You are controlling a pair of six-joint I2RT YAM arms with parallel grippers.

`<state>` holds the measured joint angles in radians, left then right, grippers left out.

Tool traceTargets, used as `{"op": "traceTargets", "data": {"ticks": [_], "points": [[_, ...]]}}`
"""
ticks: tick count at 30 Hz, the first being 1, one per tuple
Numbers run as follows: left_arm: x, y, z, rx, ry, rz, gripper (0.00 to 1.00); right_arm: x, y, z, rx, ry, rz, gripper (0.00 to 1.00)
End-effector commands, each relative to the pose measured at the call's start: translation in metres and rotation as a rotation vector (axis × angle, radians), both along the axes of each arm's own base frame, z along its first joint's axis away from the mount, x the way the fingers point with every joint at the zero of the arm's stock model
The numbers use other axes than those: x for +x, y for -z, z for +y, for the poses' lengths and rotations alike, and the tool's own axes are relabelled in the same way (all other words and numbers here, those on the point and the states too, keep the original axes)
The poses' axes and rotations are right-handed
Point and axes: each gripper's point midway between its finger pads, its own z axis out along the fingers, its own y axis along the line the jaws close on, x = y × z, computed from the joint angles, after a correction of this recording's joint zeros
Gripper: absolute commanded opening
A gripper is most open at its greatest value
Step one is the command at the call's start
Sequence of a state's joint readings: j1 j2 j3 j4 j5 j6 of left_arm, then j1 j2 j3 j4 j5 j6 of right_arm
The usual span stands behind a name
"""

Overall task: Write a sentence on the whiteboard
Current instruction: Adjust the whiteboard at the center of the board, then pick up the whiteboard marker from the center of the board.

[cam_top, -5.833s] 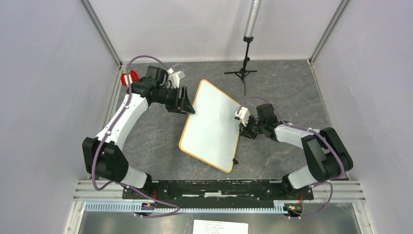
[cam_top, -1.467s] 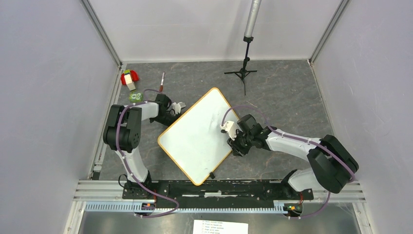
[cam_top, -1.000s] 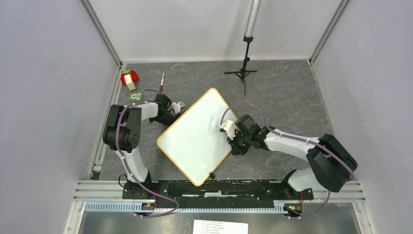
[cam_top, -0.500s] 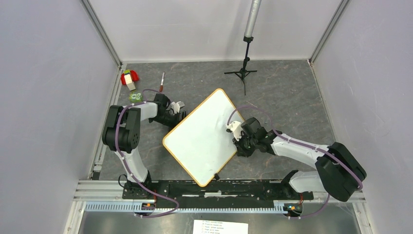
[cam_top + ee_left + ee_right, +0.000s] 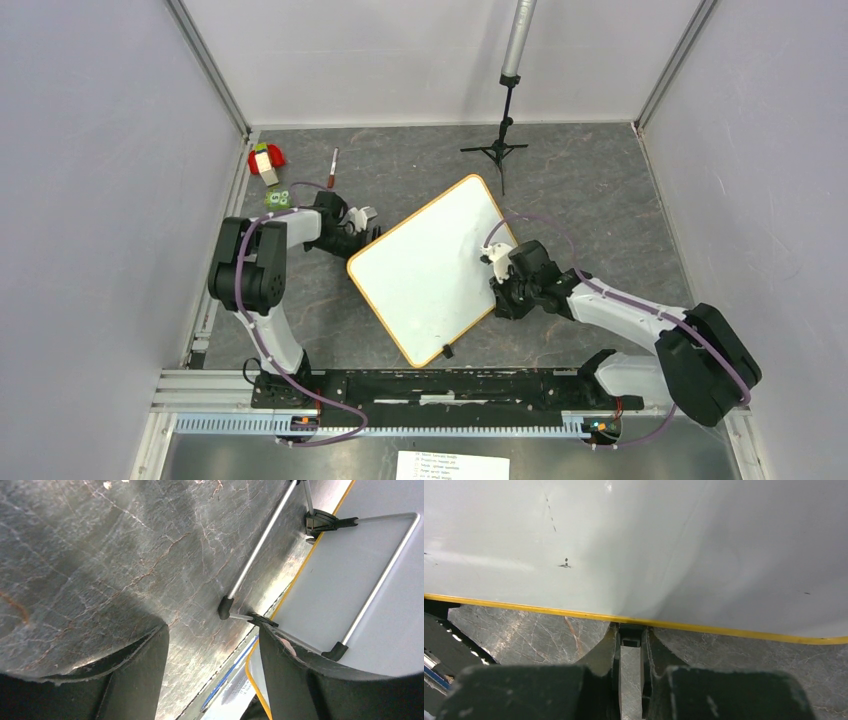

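grey marbled table, left claw wide beside whiteboard, right claw pinching a black clip at its rim, sheet print unreadable

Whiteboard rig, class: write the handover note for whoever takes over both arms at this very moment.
Right gripper: shut on the whiteboard, clamping a black clip on the right edge.
Left gripper: open and holding nothing, low by the board's left corner. Its camera sees the board's back and wire stand, so that side seems raised.
Marker: lying on the table, far left, in neither gripper.
Done: nothing written; the board face shows only small specks.
Left: settle the board, pick up the marker, write the sentence.
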<state>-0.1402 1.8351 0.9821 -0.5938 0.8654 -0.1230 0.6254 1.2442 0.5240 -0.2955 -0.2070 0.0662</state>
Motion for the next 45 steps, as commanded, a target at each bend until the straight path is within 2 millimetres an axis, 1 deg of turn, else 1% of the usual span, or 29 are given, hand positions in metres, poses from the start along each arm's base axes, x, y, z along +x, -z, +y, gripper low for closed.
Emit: {"op": "traceTargets", "data": {"ticks": [1, 2, 3, 6, 7, 9, 13, 15, 16, 17, 20, 21, 23, 26, 28, 30, 31, 33, 35, 36, 37, 38, 41, 43, 44, 45], "points": [[0.016, -0.008, 0.008, 0.035, -0.040, -0.079, 0.74, -0.014, 0.001, 0.003, 0.055, -0.011, 0.046, 0.03], [0.018, -0.010, 0.010, 0.038, -0.047, -0.088, 0.76, -0.015, -0.001, 0.006, 0.071, -0.026, 0.046, 0.14], [0.019, -0.012, 0.012, 0.038, -0.053, -0.097, 0.76, -0.016, -0.003, 0.007, 0.080, -0.043, 0.043, 0.22], [0.023, -0.018, 0.019, 0.049, -0.073, -0.126, 0.79, -0.014, -0.010, 0.011, 0.101, -0.068, 0.022, 0.41], [0.024, -0.019, 0.023, 0.058, -0.081, -0.134, 0.80, -0.013, -0.012, 0.011, 0.104, -0.071, 0.010, 0.52], [0.027, -0.023, 0.030, 0.067, -0.104, -0.150, 0.82, -0.011, -0.017, 0.011, 0.105, -0.077, 0.000, 0.67], [0.036, -0.033, 0.044, 0.088, -0.139, -0.190, 0.84, -0.007, -0.032, 0.011, 0.110, -0.086, -0.034, 0.82], [0.042, -0.040, 0.051, 0.103, -0.160, -0.218, 0.86, -0.008, -0.038, 0.011, 0.115, -0.094, -0.046, 0.94], [0.046, -0.044, 0.056, 0.110, -0.179, -0.236, 0.89, -0.009, -0.041, 0.011, 0.121, -0.098, -0.050, 0.98], [0.051, -0.048, 0.064, 0.119, -0.204, -0.251, 0.90, -0.009, -0.045, 0.011, 0.128, -0.098, -0.057, 0.98], [0.063, -0.066, 0.079, 0.159, -0.240, -0.322, 0.95, -0.007, -0.061, 0.009, 0.130, -0.133, -0.113, 0.98], [0.068, -0.074, 0.086, 0.181, -0.255, -0.353, 0.99, -0.005, -0.070, 0.010, 0.140, -0.135, -0.134, 0.98], [0.079, -0.094, 0.100, 0.237, -0.266, -0.431, 1.00, -0.001, -0.091, 0.013, 0.161, -0.165, -0.183, 0.98], [0.100, -0.130, 0.127, 0.371, -0.291, -0.567, 1.00, 0.021, -0.124, 0.007, 0.153, -0.141, -0.285, 0.98], [0.116, -0.158, 0.144, 0.458, -0.294, -0.665, 1.00, 0.038, -0.149, 0.001, 0.136, -0.130, -0.360, 0.98], [0.129, -0.176, 0.161, 0.542, -0.332, -0.721, 1.00, 0.053, -0.176, -0.003, 0.136, -0.112, -0.426, 0.98], [0.136, -0.181, 0.167, 0.574, -0.338, -0.756, 1.00, 0.058, -0.189, -0.003, 0.141, -0.114, -0.453, 0.98], [0.153, -0.189, 0.182, 0.650, -0.350, -0.827, 1.00, 0.066, -0.208, -0.005, 0.144, -0.127, -0.499, 0.98], [0.170, -0.190, 0.193, 0.708, -0.324, -0.839, 1.00, 0.075, -0.225, -0.008, 0.143, -0.133, -0.528, 0.98], [0.177, -0.184, 0.194, 0.713, -0.290, -0.810, 1.00, 0.080, -0.232, -0.010, 0.144, -0.140, -0.536, 0.98], [0.187, -0.186, 0.195, 0.709, -0.272, -0.809, 1.00, 0.084, -0.242, -0.009, 0.154, -0.151, -0.550, 0.98], [0.197, -0.180, 0.194, 0.698, -0.268, -0.796, 1.00, 0.089, -0.251, -0.009, 0.160, -0.158, -0.558, 0.98], [0.224, -0.163, 0.187, 0.647, -0.271, -0.793, 0.97, 0.101, -0.264, -0.010, 0.170, -0.169, -0.561, 0.98], [0.241, -0.150, 0.187, 0.665, -0.279, -0.780, 0.94, 0.108, -0.267, -0.011, 0.179, -0.167, -0.552, 0.98], [0.247, -0.139, 0.186, 0.672, -0.277, -0.755, 0.93, 0.113, -0.267, -0.011, 0.185, -0.153, -0.548, 0.98], [0.255, -0.134, 0.184, 0.671, -0.272, -0.743, 0.88, 0.116, -0.268, -0.011, 0.197, -0.146, -0.542, 0.98]]}}
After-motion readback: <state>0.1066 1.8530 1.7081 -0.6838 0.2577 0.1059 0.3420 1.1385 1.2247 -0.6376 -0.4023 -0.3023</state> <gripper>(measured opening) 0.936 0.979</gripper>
